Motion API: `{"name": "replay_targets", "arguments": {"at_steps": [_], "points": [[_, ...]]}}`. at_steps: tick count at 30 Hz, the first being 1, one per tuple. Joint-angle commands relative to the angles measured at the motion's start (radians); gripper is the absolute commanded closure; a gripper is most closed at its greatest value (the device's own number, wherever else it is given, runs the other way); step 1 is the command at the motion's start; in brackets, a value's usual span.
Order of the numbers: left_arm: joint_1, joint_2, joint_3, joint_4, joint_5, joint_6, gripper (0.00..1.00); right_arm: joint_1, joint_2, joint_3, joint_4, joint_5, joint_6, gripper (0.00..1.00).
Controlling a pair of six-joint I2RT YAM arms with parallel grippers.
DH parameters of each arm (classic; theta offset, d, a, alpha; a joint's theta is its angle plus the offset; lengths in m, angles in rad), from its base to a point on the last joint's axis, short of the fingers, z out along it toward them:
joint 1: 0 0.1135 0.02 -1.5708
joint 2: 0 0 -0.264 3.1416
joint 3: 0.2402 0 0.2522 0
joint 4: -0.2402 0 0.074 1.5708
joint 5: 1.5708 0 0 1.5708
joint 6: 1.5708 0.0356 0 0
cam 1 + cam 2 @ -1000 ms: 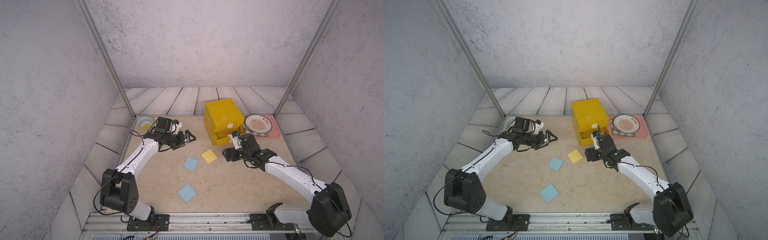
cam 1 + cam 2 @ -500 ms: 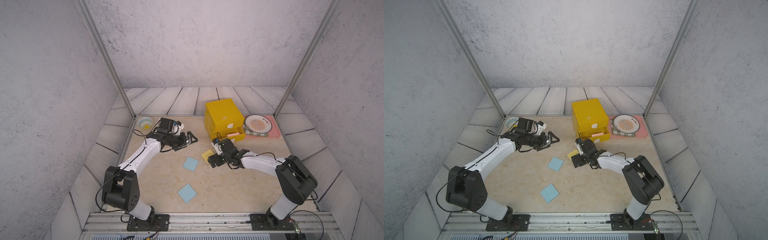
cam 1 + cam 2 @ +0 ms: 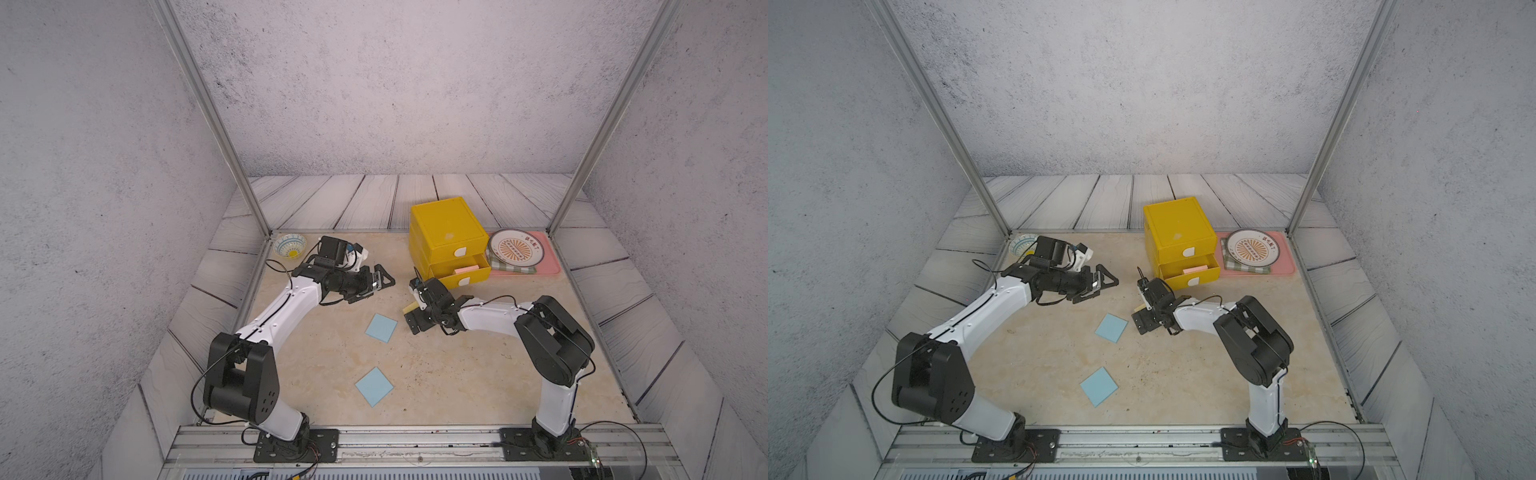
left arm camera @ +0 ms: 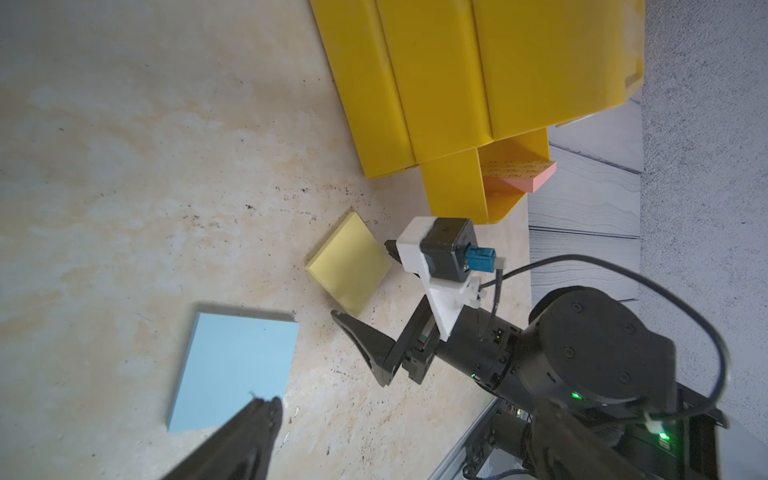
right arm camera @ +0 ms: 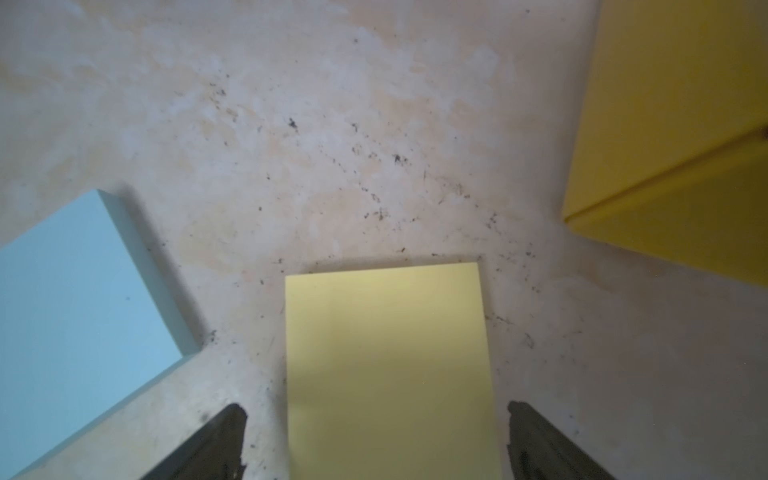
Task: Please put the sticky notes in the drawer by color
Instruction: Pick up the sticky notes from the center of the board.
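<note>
Yellow sticky-note pad (image 5: 390, 353), flat on the tabletop (image 5: 374, 124) near the yellow drawer box (image 3: 446, 232), between the wide-spread jaws of our right gripper (image 5: 376, 415): we judge it light, slim, pliant, best pinched across opposite edges.

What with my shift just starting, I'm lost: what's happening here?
The right pincer, open, straddles the yellow sticky note, not yet gripping it. The left pincer hangs open and empty. A pink note sits in the yellow box's open drawer; two blue notes lie on the table.
</note>
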Motion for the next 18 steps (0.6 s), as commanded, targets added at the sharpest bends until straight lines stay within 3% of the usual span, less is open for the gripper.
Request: {"name": "replay_targets", "arguments": {"at_steps": [1, 4, 9, 18], "points": [[0.009, -0.021, 0.005, -0.013, 0.007, 0.019, 0.00, 0.002, 0.044, 0.033, -0.051, 0.035, 0.009, 0.01], [0.010, -0.022, 0.003, -0.014, 0.005, 0.021, 0.00, 0.004, 0.053, 0.038, -0.066, 0.026, 0.009, 0.08], [0.015, -0.009, 0.003, -0.011, 0.005, 0.019, 0.00, 0.005, 0.010, 0.003, -0.060, 0.005, 0.006, 0.32], [0.017, 0.025, 0.063, -0.018, -0.004, 0.012, 0.00, 0.004, -0.285, -0.126, -0.087, 0.016, 0.040, 0.37]]}}
